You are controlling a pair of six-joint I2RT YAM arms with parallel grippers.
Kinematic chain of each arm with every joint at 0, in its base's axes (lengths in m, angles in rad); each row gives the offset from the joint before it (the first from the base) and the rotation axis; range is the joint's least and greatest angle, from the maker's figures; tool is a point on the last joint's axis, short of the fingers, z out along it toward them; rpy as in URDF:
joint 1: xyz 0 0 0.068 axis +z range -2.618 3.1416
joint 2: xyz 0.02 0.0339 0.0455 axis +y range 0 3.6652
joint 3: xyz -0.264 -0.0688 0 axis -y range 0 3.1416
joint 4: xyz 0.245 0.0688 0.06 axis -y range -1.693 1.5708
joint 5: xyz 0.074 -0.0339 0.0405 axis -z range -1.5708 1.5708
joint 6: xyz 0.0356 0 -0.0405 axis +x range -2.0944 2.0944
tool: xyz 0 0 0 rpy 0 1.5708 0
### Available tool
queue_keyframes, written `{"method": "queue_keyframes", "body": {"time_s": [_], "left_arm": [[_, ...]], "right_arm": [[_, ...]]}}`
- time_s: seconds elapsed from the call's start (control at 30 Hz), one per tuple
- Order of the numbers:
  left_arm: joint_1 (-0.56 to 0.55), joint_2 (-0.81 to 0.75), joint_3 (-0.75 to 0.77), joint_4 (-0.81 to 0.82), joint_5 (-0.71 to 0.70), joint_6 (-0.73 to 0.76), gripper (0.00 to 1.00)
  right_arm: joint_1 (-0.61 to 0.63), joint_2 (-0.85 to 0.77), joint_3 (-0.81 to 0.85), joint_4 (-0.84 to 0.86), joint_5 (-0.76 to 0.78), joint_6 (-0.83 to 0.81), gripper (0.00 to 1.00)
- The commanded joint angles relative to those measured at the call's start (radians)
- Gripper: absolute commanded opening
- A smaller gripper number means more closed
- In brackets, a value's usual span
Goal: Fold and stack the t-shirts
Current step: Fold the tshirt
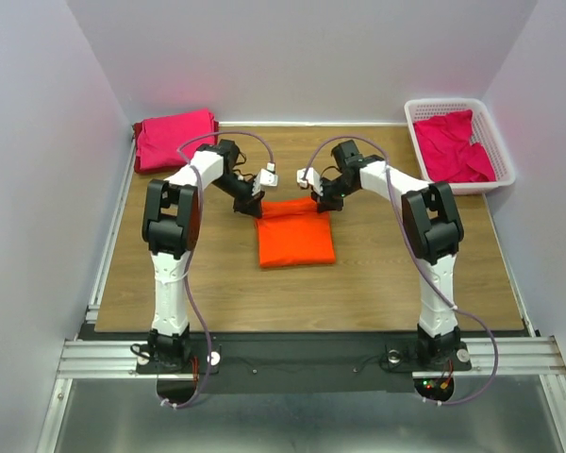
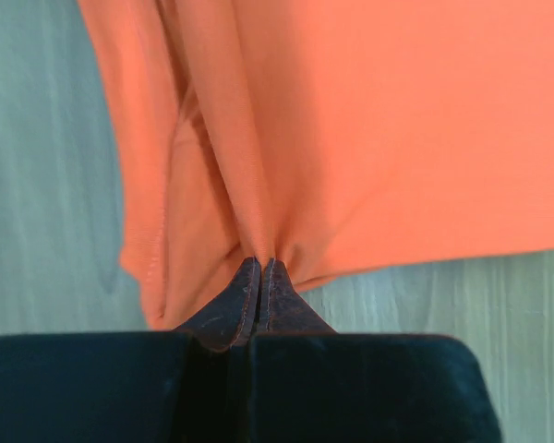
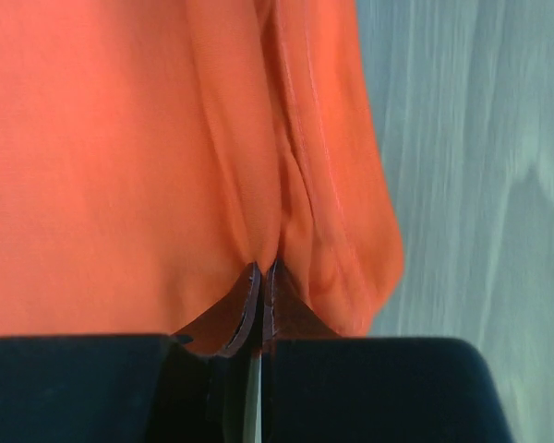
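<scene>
Arms angled inward, both sets of jaws clamped.
Left arm (image 1: 170,219) and right arm (image 1: 432,222) bent at the elbow, forearms slanting toward the centre, wrists pitched down. Left gripper (image 2: 260,265) jaws pressed together on a fold of the orange t-shirt (image 2: 397,138). Right gripper (image 3: 261,268) likewise, possibly with a hairline gap lower down.

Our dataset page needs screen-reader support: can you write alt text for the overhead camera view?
The left gripper and right gripper each pinch a far corner of a folded orange t-shirt on a wooden table. A folded magenta pile lies far left; a white basket holding crumpled magenta cloth sits far right.
</scene>
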Motion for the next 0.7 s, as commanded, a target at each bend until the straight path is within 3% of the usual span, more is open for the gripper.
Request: {"method": "queue_keyframes", "body": {"time_s": [0.0,0.23,0.37,0.57,0.67], "left_arm": [[0.018,-0.009,0.005,0.005,-0.006,-0.025,0.0],[-0.012,-0.115,-0.16,0.053,-0.023,-0.016,0.0],[-0.063,-0.293,-0.39,0.087,-0.023,0.0,0.0],[-0.09,-0.443,-0.591,0.06,-0.016,0.002,0.0],[-0.089,-0.485,-0.64,0.089,-0.04,-0.017,0.11]], "right_arm": [[-0.009,0.017,0.046,0.002,-0.017,0.014,0.0],[0.03,-0.133,-0.158,0.003,-0.032,0.097,0.01],[0.075,-0.338,-0.363,0.002,-0.059,0.177,0.01],[0.086,-0.451,-0.46,-0.001,-0.057,0.266,0.01],[0.086,-0.479,-0.468,-0.001,-0.074,0.318,0.15]]}}
